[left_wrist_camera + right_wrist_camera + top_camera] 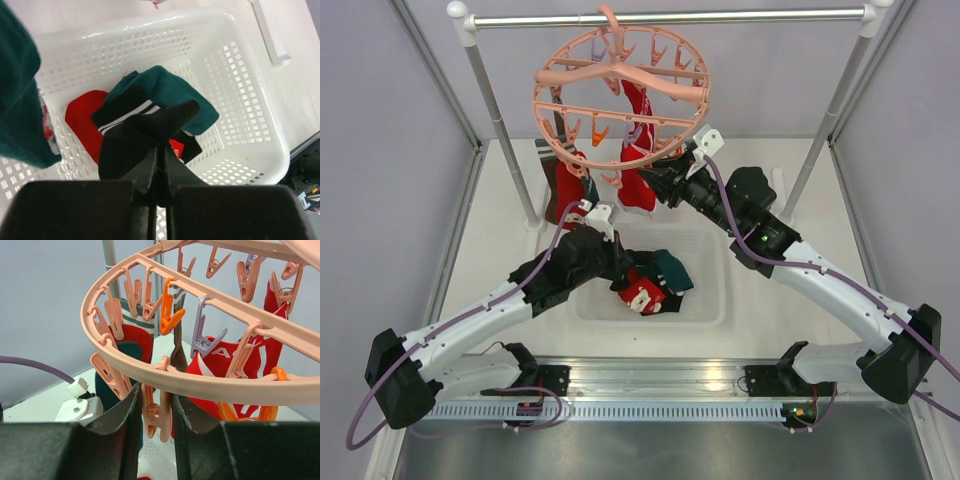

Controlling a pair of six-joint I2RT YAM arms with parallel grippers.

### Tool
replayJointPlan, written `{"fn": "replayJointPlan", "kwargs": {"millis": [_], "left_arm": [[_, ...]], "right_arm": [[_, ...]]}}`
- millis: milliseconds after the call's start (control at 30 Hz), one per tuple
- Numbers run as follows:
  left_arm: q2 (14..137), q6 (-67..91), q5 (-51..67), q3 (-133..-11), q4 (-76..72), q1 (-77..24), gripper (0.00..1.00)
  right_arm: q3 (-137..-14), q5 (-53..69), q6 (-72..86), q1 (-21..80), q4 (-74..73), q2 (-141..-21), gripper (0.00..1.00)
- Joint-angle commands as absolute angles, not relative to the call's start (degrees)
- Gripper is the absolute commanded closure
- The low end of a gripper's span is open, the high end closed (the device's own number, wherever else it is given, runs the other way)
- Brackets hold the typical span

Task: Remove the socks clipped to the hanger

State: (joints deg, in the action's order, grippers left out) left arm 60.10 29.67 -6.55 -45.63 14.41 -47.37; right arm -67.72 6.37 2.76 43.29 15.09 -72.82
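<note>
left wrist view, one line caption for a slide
Left gripper shut on a black striped sock above a white basket holding a red sock and a teal sock.

Pink hanger tilted — red socks clipped, maybe a brown sock.

bright, even light; soft shadows

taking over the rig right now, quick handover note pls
Left pincer: shut, apparently pinching the black striped sock over the white basket.
Right pincer: jaws either side of a salmon clip under the hanger ring; whether it squeezes, cannot tell.
Done: a red sock and a teal sock lie in the basket.
Left: drop the black one, then unclip the hanging red socks and the rest on the hanger.
</note>
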Motion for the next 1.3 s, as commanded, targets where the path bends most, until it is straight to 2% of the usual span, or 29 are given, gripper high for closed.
{"fn": "replayJointPlan", "kwargs": {"millis": [0, 100, 167, 200, 233, 300, 333, 433, 633, 867, 1033, 1267], "left_arm": [[58.27, 32.60, -9.31, -45.00, 15.55, -47.64, 0.98], [58.18, 34.10, -11.42, -44.30, 16.96, -47.55, 0.96], [58.18, 34.36, -11.60, -43.68, 17.31, -47.64, 0.87], [58.10, 34.54, -11.60, -43.51, 17.31, -47.64, 0.80], [57.92, 34.45, -11.51, -43.42, 17.31, -47.55, 0.68], [57.57, 34.11, -10.99, -43.42, 17.31, -47.64, 0.59], [57.31, 33.93, -10.81, -43.42, 17.23, -47.55, 0.50], [55.64, 32.00, -8.79, -43.94, 16.70, -47.55, 0.39], [52.65, 27.51, -2.29, -45.79, 16.00, -47.55, 0.32], [47.64, 26.81, 1.76, -46.06, 16.00, -47.64, 0.31], [45.09, 27.16, -2.54, -46.05, 16.61, -47.55, 0.31], [47.81, 27.42, -9.31, -44.56, 15.30, -47.55, 0.29]], "right_arm": [[-69.17, 4.57, 2.37, 43.33, 15.73, -71.37, 0.91], [-68.91, 3.69, 2.20, 43.15, 14.94, -71.02, 0.91], [-68.91, 3.25, 2.20, 43.07, 14.07, -70.84, 0.91], [-68.82, 2.99, 2.20, 43.07, 13.89, -70.67, 0.92], [-68.56, 2.29, 2.37, 42.98, 13.45, -70.58, 0.92], [-68.12, 1.59, 2.46, 42.98, 13.19, -70.05, 0.91], [-67.59, 1.23, 2.55, 42.80, 13.18, -69.87, 0.92], [-67.06, 0.62, 2.99, 41.93, 12.83, -69.08, 0.91], [-67.76, 0.44, 4.74, 39.38, 11.87, -68.91, 0.91], [-68.47, 0.35, 6.50, 36.48, 11.25, -69.96, 0.91], [-69.69, 1.23, 7.12, 34.20, 10.99, -70.84, 0.91], [-71.89, 3.34, 7.91, 31.64, 10.37, -72.86, 0.90]]}}
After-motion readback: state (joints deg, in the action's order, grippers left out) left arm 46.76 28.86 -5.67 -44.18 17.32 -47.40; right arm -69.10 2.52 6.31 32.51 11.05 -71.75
